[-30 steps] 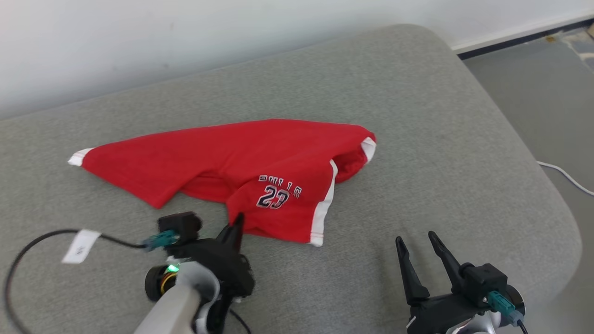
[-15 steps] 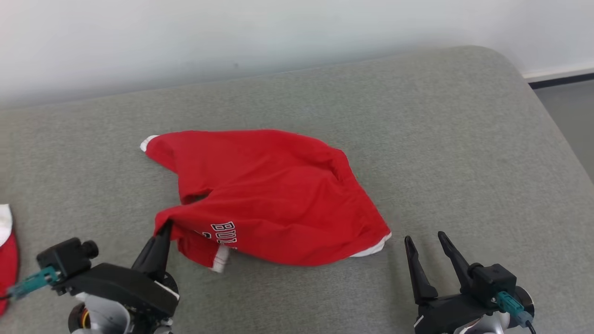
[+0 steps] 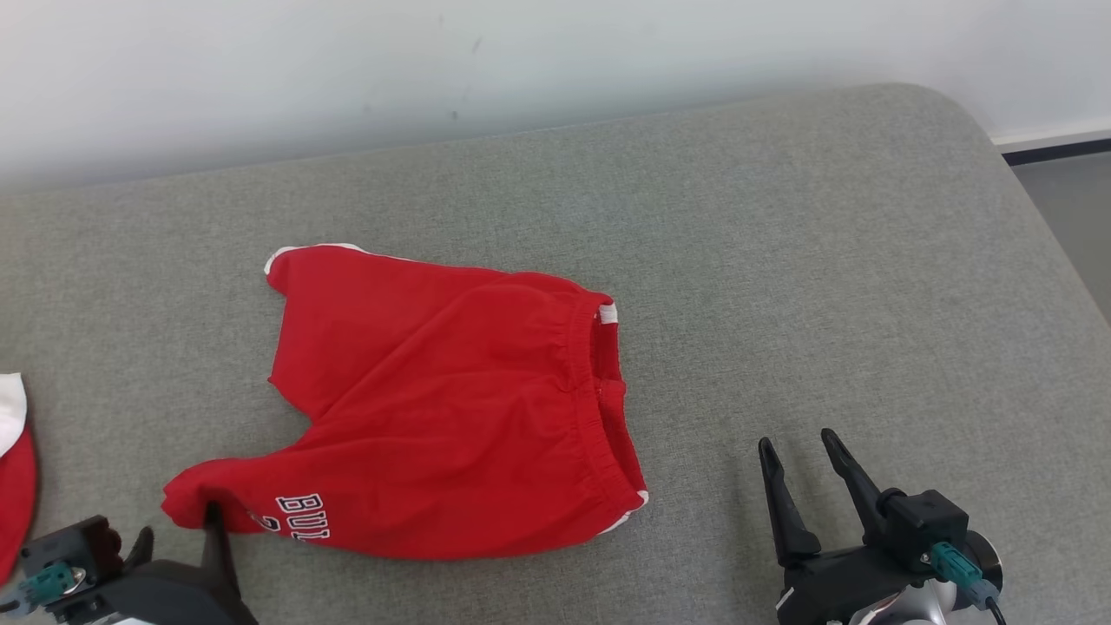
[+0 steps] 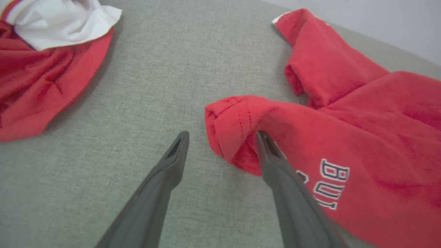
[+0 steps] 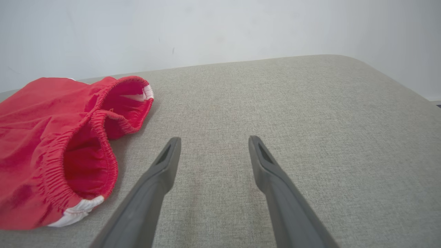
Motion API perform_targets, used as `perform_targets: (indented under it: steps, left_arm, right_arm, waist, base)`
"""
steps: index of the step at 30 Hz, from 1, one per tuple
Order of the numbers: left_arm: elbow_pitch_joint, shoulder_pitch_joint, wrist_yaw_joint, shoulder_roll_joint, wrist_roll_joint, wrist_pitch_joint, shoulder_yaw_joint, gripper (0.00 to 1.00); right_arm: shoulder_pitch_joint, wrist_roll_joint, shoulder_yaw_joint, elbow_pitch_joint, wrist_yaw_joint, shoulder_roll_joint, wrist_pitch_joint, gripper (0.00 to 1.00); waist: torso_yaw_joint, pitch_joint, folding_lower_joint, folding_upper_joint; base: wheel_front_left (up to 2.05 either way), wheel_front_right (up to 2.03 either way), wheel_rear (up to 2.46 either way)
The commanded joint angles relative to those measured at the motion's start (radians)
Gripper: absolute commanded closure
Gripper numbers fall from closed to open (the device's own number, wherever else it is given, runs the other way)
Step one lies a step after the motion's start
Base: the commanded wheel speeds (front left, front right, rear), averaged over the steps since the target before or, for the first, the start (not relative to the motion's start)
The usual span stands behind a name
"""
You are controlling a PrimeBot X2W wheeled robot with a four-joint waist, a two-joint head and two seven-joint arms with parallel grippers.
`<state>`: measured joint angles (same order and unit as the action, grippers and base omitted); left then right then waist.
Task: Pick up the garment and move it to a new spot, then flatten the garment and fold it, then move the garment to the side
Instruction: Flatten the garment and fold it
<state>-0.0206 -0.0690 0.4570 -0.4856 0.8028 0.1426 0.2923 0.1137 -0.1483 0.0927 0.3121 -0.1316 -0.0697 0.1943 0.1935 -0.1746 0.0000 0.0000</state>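
Left gripper [image 4: 222, 137] gapes at the red, white-trimmed fabric shorts' [image 3: 451, 408] leg hem; right gripper [image 5: 213, 141], also spread, hovers over grey fabric cushion [image 3: 781, 260].

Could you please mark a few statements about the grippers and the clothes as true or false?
1. The left gripper is open, with one finger at a leg hem of the shorts. True.
2. The right gripper grips the waistband. False: it is open over bare cushion, apart from the shorts.
3. The waistband lies on the left gripper's side. False: it is on the side towards the right gripper, and the legs point left.
4. A second garment, red and white, lies to the left of the shorts. True.
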Motion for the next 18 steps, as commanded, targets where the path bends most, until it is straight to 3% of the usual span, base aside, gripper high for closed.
perform_targets:
  steps: [1, 5, 8, 15, 18]
  left_arm:
    - [0.014, 0.003, 0.021, -0.016, -0.026, 0.006, 0.009, 0.00]
    - [0.016, -0.023, 0.060, -0.048, -0.075, 0.009, 0.017, 0.00]
    - [-0.019, -0.059, 0.054, -0.042, -0.098, 0.000, 0.032, 0.00]
    - [-0.037, -0.205, 0.005, -0.027, -0.151, 0.055, 0.127, 0.00]
    - [-0.006, -0.307, -0.055, 0.014, -0.174, 0.105, 0.212, 0.00]
  right_arm:
    - [-0.002, 0.001, 0.000, 0.002, 0.002, 0.001, 0.004, 0.00]
    - [-0.004, 0.002, -0.002, 0.004, 0.002, 0.003, 0.005, 0.00]
    - [-0.004, 0.001, -0.005, 0.007, 0.002, 0.003, 0.007, 0.00]
    - [0.003, 0.003, 0.005, 0.011, 0.002, 0.002, 0.002, 0.00]
    - [0.007, 0.002, 0.012, 0.013, 0.002, 0.002, 0.000, 0.00]
  waist:
    - [0.007, -0.001, 0.0000, 0.0000]
    - [0.011, 0.000, 0.0000, 0.0000]
    - [0.010, 0.000, 0.0000, 0.0000]
    - [0.009, 0.008, 0.0000, 0.0000]
    - [0.014, 0.012, 0.0000, 0.0000]
  base:
    - [0.00, 0.00, 0.00]
    - [0.00, 0.00, 0.00]
    - [0.00, 0.00, 0.00]
    - [0.00, 0.00, 0.00]
    - [0.00, 0.00, 0.00]
